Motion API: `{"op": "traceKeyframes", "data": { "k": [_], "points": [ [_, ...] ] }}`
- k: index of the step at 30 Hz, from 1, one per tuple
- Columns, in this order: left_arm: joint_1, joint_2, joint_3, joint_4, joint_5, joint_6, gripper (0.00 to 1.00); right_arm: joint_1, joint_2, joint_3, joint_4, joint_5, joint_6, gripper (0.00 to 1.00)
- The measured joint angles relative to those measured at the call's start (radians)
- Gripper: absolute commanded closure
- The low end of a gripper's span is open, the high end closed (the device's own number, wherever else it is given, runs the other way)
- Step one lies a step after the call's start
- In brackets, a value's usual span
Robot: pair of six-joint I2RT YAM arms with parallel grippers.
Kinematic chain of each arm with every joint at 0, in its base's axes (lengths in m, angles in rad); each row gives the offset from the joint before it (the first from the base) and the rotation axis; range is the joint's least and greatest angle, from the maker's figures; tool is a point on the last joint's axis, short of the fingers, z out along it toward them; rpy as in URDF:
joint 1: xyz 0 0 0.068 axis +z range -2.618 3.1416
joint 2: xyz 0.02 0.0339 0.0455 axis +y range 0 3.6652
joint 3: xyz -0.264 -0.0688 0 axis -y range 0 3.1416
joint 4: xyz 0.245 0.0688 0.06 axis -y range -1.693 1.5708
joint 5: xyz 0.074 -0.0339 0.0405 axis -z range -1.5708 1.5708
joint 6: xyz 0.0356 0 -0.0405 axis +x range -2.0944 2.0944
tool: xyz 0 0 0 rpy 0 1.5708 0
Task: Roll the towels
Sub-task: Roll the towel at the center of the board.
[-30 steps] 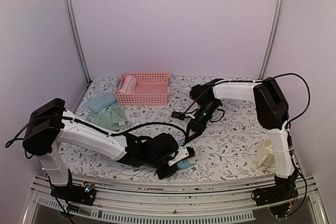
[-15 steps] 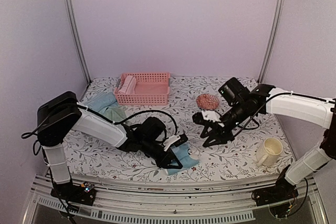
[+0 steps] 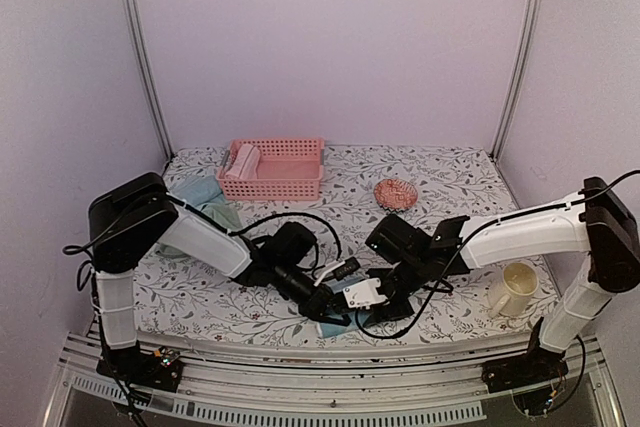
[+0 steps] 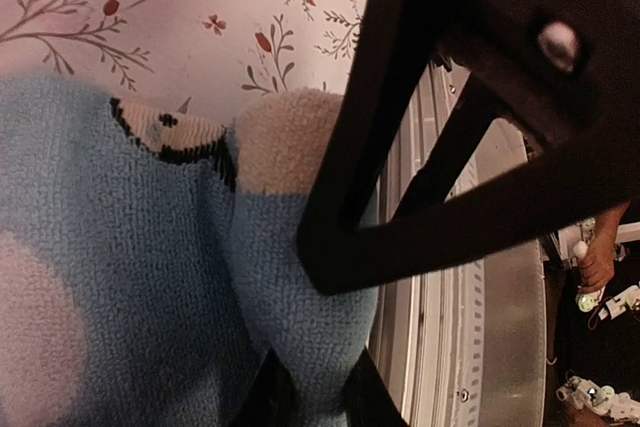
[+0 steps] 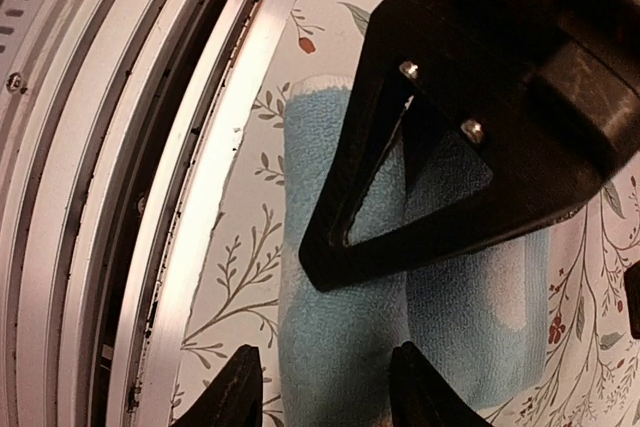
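Note:
The blue towel with pale spots lies partly folded near the table's front edge, mostly hidden under both grippers in the top view. My left gripper is shut on a raised fold of it, also seen from above. My right gripper is open and straddles the towel's rolled edge, close beside the left one. The plain light blue towel and the sage green towel lie at the back left. The pink towel sits rolled in the basket.
A pink slatted basket stands at the back. A reddish knobbly object lies right of centre. A cream mug stands at the right. The metal front rail runs right beside the towel.
My right arm has swung from the table's middle down to the front and now meets the left gripper over the spotted towel. The left gripper has stayed on the towel, shifting slightly right.

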Motion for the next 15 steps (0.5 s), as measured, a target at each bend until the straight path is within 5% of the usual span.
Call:
{"op": "traceKeyframes", "data": {
  "k": [4, 10, 12, 13, 15],
  "points": [
    [0.001, 0.006, 0.019, -0.032, 0.008, 0.005, 0.85, 0.019, 0.046, -0.006, 0.047, 0.024, -0.002, 0.66],
    [0.007, -0.023, 0.009, -0.074, -0.033, 0.026, 0.57, 0.018, 0.073, -0.015, 0.095, 0.026, -0.011, 0.85],
    [0.007, -0.069, -0.021, -0.094, -0.077, 0.030, 0.13, 0.005, 0.084, -0.011, 0.101, -0.010, -0.011, 0.87],
    [0.006, -0.098, -0.039, -0.108, -0.105, 0.032, 0.03, -0.002, 0.090, -0.005, 0.097, -0.025, -0.010, 0.87],
    [0.004, -0.164, -0.072, -0.129, -0.159, 0.027, 0.02, -0.026, 0.109, 0.015, 0.077, -0.076, -0.008, 0.88]
  ]
}}
